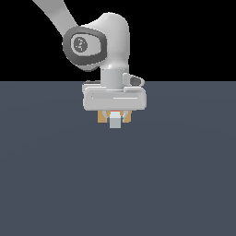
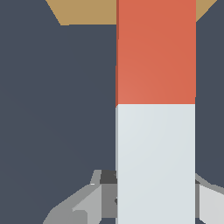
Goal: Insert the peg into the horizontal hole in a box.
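The peg [image 2: 155, 109] is a square bar, red-orange on its far part and pale grey-white on its near part. My gripper [image 2: 151, 204] is shut on the pale part, with grey fingers [image 2: 85, 205] on either side. In the exterior view the peg's pale end [image 1: 115, 121] faces the camera below the white hand, held by the gripper [image 1: 115, 115]. The tan box [image 1: 102, 118] shows just behind the hand, on both sides of the peg. In the wrist view the red end points at the box [image 2: 83, 11] and overlaps its edge. The hole is hidden.
A flat dark grey-blue floor [image 1: 115, 184] spreads all around the box and the hand. The white arm [image 1: 106, 41] rises behind toward the exterior view's left. Nothing else stands in view.
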